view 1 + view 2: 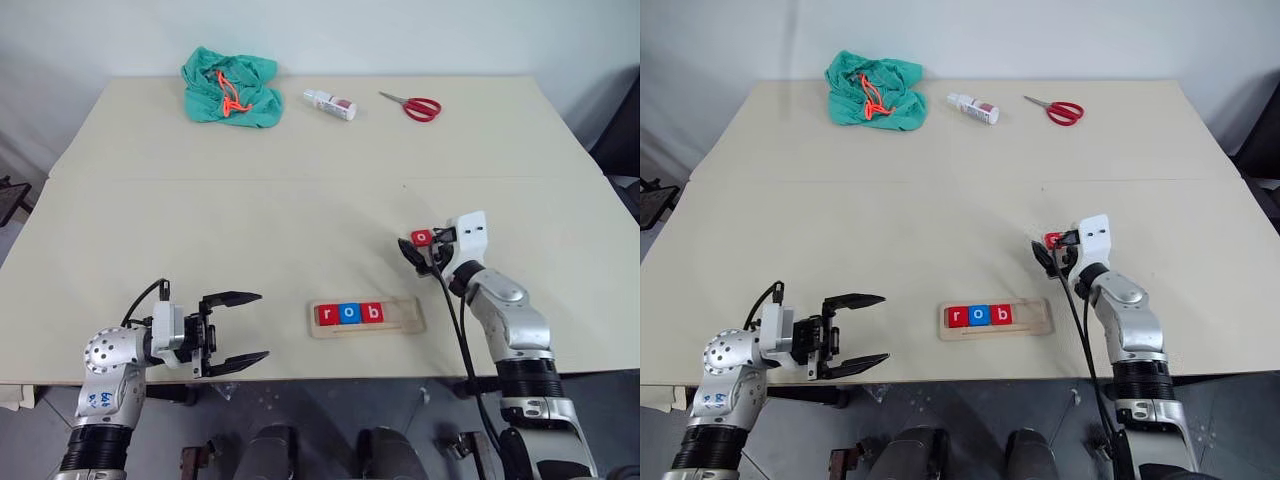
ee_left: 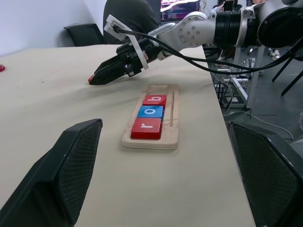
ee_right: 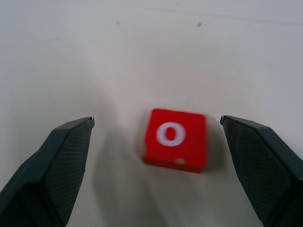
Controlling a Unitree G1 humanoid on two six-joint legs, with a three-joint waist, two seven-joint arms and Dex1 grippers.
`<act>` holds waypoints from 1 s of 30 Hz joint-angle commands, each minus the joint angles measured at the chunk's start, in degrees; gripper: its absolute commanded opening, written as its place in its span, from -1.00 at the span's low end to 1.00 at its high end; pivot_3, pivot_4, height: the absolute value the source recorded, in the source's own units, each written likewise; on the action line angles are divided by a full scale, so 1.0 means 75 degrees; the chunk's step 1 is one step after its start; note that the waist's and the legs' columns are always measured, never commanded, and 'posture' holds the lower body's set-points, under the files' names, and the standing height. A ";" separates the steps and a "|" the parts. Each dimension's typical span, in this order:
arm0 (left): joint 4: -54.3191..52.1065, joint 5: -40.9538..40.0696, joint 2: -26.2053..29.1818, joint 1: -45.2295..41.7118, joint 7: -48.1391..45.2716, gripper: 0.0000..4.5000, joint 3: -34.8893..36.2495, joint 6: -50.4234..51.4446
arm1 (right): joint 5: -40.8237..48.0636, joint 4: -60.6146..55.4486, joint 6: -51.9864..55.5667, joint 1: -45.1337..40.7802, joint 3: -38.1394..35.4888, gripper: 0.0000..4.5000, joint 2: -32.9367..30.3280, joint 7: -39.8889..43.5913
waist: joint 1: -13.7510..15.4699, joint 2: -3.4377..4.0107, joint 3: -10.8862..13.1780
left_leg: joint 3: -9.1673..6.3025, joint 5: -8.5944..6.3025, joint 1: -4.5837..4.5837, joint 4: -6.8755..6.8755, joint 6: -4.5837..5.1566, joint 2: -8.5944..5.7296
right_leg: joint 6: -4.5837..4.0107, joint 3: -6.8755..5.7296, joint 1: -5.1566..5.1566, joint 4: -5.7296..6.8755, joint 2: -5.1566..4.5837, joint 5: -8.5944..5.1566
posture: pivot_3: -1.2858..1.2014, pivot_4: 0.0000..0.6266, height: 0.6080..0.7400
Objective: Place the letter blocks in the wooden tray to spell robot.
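Note:
The wooden tray (image 1: pixel 404 318) lies near the table's front edge, between my arms. Three letter blocks sit in its left part: a red r (image 1: pixel 326 314), a blue o (image 1: pixel 349 313) and a red b (image 1: pixel 372 312). The tray's right part is bare. A red o block (image 3: pixel 176 139) lies flat on the table, behind and to the right of the tray. My right gripper (image 1: pixel 415 248) is open around it, one finger on each side, both clear of the block. My left gripper (image 1: pixel 235 328) is open and holds nothing, left of the tray and pointing toward it.
At the table's far edge lie a crumpled green cloth (image 1: pixel 230 88) with an orange cord, a small white bottle (image 1: pixel 330 104) and red-handled scissors (image 1: pixel 415 105). A seam (image 1: pixel 300 181) runs across the table. A black chair (image 2: pixel 83 34) stands beyond the table's right side.

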 commanded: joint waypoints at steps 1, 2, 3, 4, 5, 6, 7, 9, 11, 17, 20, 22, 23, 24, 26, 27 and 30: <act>-0.0196 -0.0104 0.0067 0.0091 0.0013 1.00 0.0117 -0.0081 | -0.0102 0.0138 -0.0041 -0.0050 0.0074 0.99 0.0078 -0.0096 | -0.0006 0.0000 -0.0001 | 0.0000 0.0000 0.0001 0.0000 0.0000 0.0000 | 0.0000 0.0000 0.0001 0.0001 0.0000 0.0000 | 0.03 -0.52 1.00; -0.0183 -0.0103 0.0069 0.0084 0.0013 1.00 0.0118 -0.0087 | -0.0131 0.0161 -0.0043 -0.0060 0.0088 0.99 0.0081 -0.0111 | -0.0006 0.0000 -0.0001 | 0.0000 0.0000 0.0002 0.0001 0.0000 0.0000 | 0.0000 0.0000 0.0002 0.0001 0.0000 0.0000 | 0.03 -0.52 1.00; -0.0176 -0.0101 0.0068 0.0079 0.0017 1.00 0.0119 -0.0093 | -0.0175 0.0167 -0.0061 -0.0060 0.0108 0.99 0.0079 -0.0122 | -0.0008 0.0000 -0.0001 | 0.0000 0.0000 0.0003 0.0001 0.0000 0.0000 | 0.0000 0.0000 0.0002 0.0002 0.0000 0.0000 | 0.03 -0.52 1.00; -0.0172 -0.0100 0.0068 0.0076 0.0019 1.00 0.0119 -0.0096 | -0.0208 0.0169 -0.0071 -0.0060 0.0117 0.99 0.0080 -0.0125 | -0.0011 0.0000 -0.0001 | 0.0000 0.0000 0.0004 0.0001 -0.0001 0.0001 | 0.0000 0.0001 0.0002 0.0005 0.0000 0.0000 | 0.03 -0.52 1.00; -0.0158 -0.0100 0.0067 0.0065 0.0016 1.00 0.0120 -0.0101 | -0.0229 0.0174 -0.0076 -0.0069 0.0116 0.99 0.0089 -0.0135 | -0.0011 0.0000 -0.0001 | 0.0000 0.0000 0.0006 0.0002 -0.0001 0.0001 | 0.0000 0.0002 0.0001 0.0014 0.0000 0.0000 | 0.03 -0.52 1.00; -0.0136 -0.0098 0.0067 0.0048 0.0014 1.00 0.0122 -0.0106 | -0.0242 0.0161 -0.0049 -0.0080 0.0101 0.99 0.0111 -0.0178 | -0.0012 0.0000 -0.0001 | 0.0000 0.0000 0.0008 0.0002 -0.0001 0.0001 | 0.0000 0.0003 0.0001 0.0017 0.0000 0.0000 | 0.03 -0.52 1.00; -0.0118 -0.0096 0.0065 0.0036 0.0012 1.00 0.0122 -0.0113 | -0.0265 0.0129 -0.0016 -0.0082 0.0101 0.99 0.0120 -0.0215 | -0.0013 0.0000 -0.0001 | 0.0000 0.0000 0.0008 0.0001 -0.0001 0.0001 | 0.0000 0.0003 0.0001 0.0016 -0.0001 0.0000 | 0.03 -0.52 1.00; -0.0066 -0.0076 0.0054 -0.0019 0.0015 1.00 0.0107 -0.0123 | -0.0299 0.0010 0.0175 -0.0083 0.0119 0.82 0.0148 -0.0328 | -0.0015 0.0000 -0.0001 | 0.0000 0.0000 0.0008 0.0002 -0.0001 0.0000 | 0.0000 0.0003 0.0001 0.0017 -0.0001 0.0000 | 0.03 -0.52 1.00; -0.0040 -0.0065 0.0044 -0.0063 0.0025 1.00 0.0094 -0.0120 | -0.0325 -0.0078 0.0224 -0.0076 0.0143 0.59 0.0164 -0.0387 | -0.0018 0.0000 -0.0001 | -0.0001 0.0000 0.0008 0.0002 -0.0001 0.0001 | 0.0000 0.0003 0.0001 0.0018 -0.0001 0.0000 | 0.03 -0.52 1.00; 0.0114 -0.0031 0.0015 -0.0260 0.0012 1.00 0.0057 -0.0135 | -0.0389 -0.0299 0.0188 -0.0115 0.0196 -0.36 0.0144 -0.0450 | -0.0079 0.0000 -0.0001 | -0.0001 0.0000 0.0009 -0.0001 -0.0001 0.0001 | 0.0000 0.0003 -0.0002 0.0020 0.0000 0.0000 | 0.03 -0.52 1.00; 0.0202 -0.0033 0.0013 -0.0357 -0.0027 1.00 0.0042 -0.0143 | -0.0173 -0.0923 0.0426 -0.0114 0.0094 -0.35 0.0045 -0.0368 | -0.0108 0.0001 0.0000 | -0.0002 0.0000 0.0007 -0.0004 -0.0001 0.0000 | 0.0000 0.0002 -0.0005 0.0022 -0.0001 0.0000 | 0.03 -0.52 1.00; 0.0251 -0.0052 0.0022 -0.0399 -0.0077 1.00 0.0032 -0.0142 | 0.0007 -0.1576 0.0707 0.0014 0.0028 -0.35 -0.0051 -0.0271 | -0.0129 0.0002 0.0001 | -0.0003 0.0000 0.0005 -0.0006 -0.0001 0.0000 | 0.0000 0.0003 -0.0009 0.0023 -0.0001 0.0000 | 0.03 -0.52 1.00; 0.0266 -0.0058 0.0026 -0.0412 -0.0095 1.00 0.0030 -0.0140 | 0.0054 -0.1774 0.0836 0.0063 0.0009 -0.35 -0.0077 -0.0262 | -0.0137 0.0002 0.0001 | -0.0005 0.0000 0.0004 -0.0007 -0.0001 0.0000 | 0.0000 0.0002 -0.0012 0.0023 -0.0001 0.0000 | 0.03 -0.52 1.00; 0.0287 -0.0064 0.0035 -0.0429 -0.0134 1.00 0.0020 -0.0131 | 0.0154 -0.2187 0.1071 0.0216 -0.0046 -0.35 -0.0137 -0.0262 | -0.0140 0.0002 0.0001 | -0.0007 0.0000 0.0004 -0.0010 -0.0001 0.0001 | 0.0000 0.0001 -0.0012 0.0025 -0.0001 0.0000 | 0.03 -0.52 1.00; 0.0341 -0.0083 0.0056 -0.0472 -0.0239 1.00 0.0001 -0.0112 | 0.0348 -0.3109 0.1594 0.0630 -0.0140 -0.35 -0.0264 -0.0296 | -0.0116 0.0002 0.0000 | -0.0011 0.0000 0.0002 -0.0012 -0.0001 0.0000 | 0.0000 0.0001 -0.0012 0.0024 -0.0002 0.0000 | 0.03 -0.52 1.00; 0.0384 -0.0089 0.0067 -0.0502 -0.0303 1.00 -0.0004 -0.0109 | 0.0435 -0.3539 0.1862 0.0839 -0.0181 -0.35 -0.0310 -0.0349 | -0.0102 0.0002 0.0000 | -0.0017 0.0000 0.0003 -0.0012 -0.0001 -0.0001 | 0.0000 -0.0001 -0.0009 0.0026 -0.0001 0.0000 | 0.03 -0.52 1.00; 0.0560 -0.0088 0.0067 -0.0643 -0.0457 1.00 -0.0011 -0.0117 | 0.0620 -0.4833 0.2663 0.1576 -0.0339 -0.35 -0.0318 -0.0647 | -0.0081 0.0002 0.0001 | -0.0015 0.0000 0.0001 -0.0013 -0.0001 -0.0004 | 0.0000 0.0001 -0.0009 0.0024 -0.0003 0.0000 | 0.03 -0.52 1.00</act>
